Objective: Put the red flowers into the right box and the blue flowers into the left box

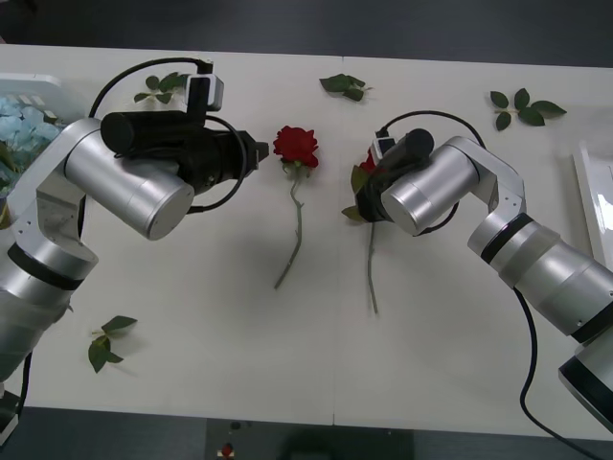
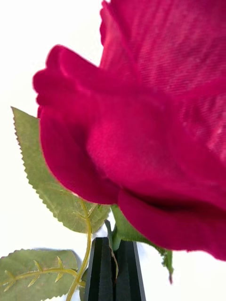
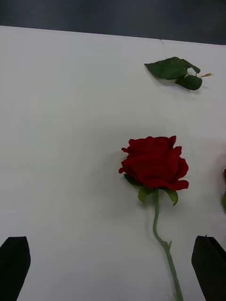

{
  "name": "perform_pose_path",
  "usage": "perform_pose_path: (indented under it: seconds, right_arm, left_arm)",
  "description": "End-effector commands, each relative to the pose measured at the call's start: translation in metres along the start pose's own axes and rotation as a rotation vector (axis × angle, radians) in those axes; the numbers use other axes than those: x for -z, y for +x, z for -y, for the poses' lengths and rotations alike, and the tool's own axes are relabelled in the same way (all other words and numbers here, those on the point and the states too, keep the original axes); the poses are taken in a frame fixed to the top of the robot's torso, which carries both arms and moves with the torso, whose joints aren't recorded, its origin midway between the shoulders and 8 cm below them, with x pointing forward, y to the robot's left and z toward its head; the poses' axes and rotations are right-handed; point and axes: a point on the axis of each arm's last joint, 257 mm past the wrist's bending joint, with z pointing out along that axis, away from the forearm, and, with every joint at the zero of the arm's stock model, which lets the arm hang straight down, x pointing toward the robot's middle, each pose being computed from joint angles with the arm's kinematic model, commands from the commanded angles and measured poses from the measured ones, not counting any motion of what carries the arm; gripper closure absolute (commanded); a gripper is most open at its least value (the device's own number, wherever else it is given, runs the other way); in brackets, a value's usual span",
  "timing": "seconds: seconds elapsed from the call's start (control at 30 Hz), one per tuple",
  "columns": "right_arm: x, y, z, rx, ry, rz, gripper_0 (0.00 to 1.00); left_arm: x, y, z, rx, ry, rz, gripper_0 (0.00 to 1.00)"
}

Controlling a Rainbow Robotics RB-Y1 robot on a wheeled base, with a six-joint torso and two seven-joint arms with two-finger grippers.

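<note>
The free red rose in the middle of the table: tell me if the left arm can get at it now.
Probably yes. The left end effector is open beside the red rose, with only bare table between them.

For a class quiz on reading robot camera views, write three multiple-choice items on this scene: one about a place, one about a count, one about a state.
1. Where does the free rose lie on the table?
A. Between the two arms
B. Inside the left box
C. At the table's near edge

2. How many red roses are out on the table top in the front view?
A. Two
B. Four
C. None

3. How do the fingers of the right gripper stand?
A. Closed on a rose just under its bloom
B. Wide open over bare table
C. Closed on a loose leaf sprig

Answers:
1. A: it lies between the left gripper and the right arm.
2. A: the free rose, plus the gripped rose at the right gripper.
3. A: the right wrist view shows the black fingers pressed together around the stem.
</note>
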Motion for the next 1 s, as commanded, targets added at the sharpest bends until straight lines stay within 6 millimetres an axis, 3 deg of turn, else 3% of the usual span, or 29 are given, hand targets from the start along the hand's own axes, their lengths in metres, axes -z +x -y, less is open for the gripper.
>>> perform_pose_path:
  seconds: [0.03,0.5,0.83,1.0]
  right_arm:
    - [0.035,-0.036,0.002,0.035,0.022,0.056,1.00]
    - [0.108,-0.064,0.040,-0.007,0.025,0.049,1.00]
    - [0.169,-0.087,0.095,-0.150,0.036,0.031,1.00]
    - [0.204,-0.093,0.140,-0.251,0.073,0.024,1.00]
  left_arm:
    - [-0.014,-0.016,0.022,-0.021,0.014,0.015,0.00]
    - [-0.061,0.003,0.056,-0.085,0.003,-0.040,0.00]
    - [-0.090,0.017,0.060,-0.182,-0.027,-0.070,0.00]
    - [-0.098,0.029,0.062,-0.215,-0.031,-0.085,0.00]
